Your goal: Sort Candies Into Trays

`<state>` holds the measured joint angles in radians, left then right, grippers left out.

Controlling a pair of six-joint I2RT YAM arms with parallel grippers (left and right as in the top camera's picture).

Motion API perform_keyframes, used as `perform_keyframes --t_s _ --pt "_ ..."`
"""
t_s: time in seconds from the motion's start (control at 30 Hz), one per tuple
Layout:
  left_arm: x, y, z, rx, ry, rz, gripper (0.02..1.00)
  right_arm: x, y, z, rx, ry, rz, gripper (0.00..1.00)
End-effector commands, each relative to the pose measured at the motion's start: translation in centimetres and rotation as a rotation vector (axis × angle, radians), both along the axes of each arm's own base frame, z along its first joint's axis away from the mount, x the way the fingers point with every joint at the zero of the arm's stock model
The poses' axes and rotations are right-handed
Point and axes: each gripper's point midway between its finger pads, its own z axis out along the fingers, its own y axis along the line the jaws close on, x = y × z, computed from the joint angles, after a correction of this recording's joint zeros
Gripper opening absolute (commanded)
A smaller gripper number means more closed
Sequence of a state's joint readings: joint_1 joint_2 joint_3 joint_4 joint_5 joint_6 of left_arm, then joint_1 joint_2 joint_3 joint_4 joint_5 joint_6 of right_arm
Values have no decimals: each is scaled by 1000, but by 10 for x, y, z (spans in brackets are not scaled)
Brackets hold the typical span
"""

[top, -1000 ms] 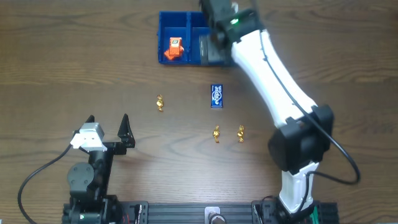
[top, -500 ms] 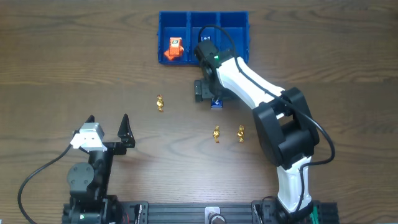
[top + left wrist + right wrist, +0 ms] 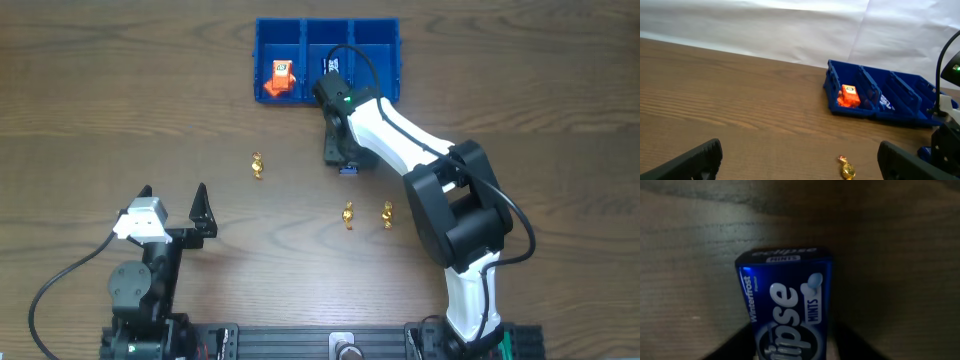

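Observation:
A blue mint box (image 3: 785, 305) lies flat on the wooden table, and a sliver of it (image 3: 348, 170) shows under my right arm. My right gripper (image 3: 340, 153) is lowered over it and open, with a dark finger on either side of the box (image 3: 790, 347). The blue three-compartment tray (image 3: 258, 60) at the far edge holds an orange candy (image 3: 281, 78) in its left compartment. Three gold-wrapped candies lie loose: one left (image 3: 258, 165) and two in the middle (image 3: 348, 215) (image 3: 387, 213). My left gripper (image 3: 172, 200) stands open near its base, holding nothing.
From the left wrist, the tray (image 3: 900, 107) with the orange candy (image 3: 850, 95) sits far ahead, and a gold candy (image 3: 847, 169) lies nearer. White paper backs the table. Bare wood stretches across the left side.
My right arm pulled back from over the tray's compartments and dropped down onto the blue mint box. The left arm has not moved.

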<state>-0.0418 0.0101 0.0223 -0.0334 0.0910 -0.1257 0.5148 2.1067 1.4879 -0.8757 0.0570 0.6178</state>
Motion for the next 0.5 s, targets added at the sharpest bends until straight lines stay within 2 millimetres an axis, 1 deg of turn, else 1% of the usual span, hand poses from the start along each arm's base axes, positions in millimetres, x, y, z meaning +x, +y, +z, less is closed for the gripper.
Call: perform_keyframes --t_s 0.03,0.1,0.17,0.2,0.27,0.33,0.4,0.43,0.5 --pt "-1 -1 -16 15 48 -10 998 -1 -3 -4 -19 -5 -12 332" --pt "-1 -1 -16 15 48 -10 998 0 -1 -4 -17 -9 -8 303" --pt "-1 -1 -16 15 47 -10 996 4 4 1 -12 -28 6 275" --pt "-1 -1 -16 15 48 -10 1000 9 6 10 -10 -47 11 272" --pt "-1 -1 -16 15 47 -10 998 21 13 40 15 -110 36 266" --pt "-1 -1 -16 15 48 -10 998 35 18 80 35 -187 58 261" --pt "-1 -1 -16 15 48 -10 996 49 22 129 46 -265 78 259" --pt "-1 -1 -16 15 48 -10 998 57 19 152 34 -300 71 253" --pt "-1 -1 -16 15 48 -10 998 74 14 186 26 -365 65 251"
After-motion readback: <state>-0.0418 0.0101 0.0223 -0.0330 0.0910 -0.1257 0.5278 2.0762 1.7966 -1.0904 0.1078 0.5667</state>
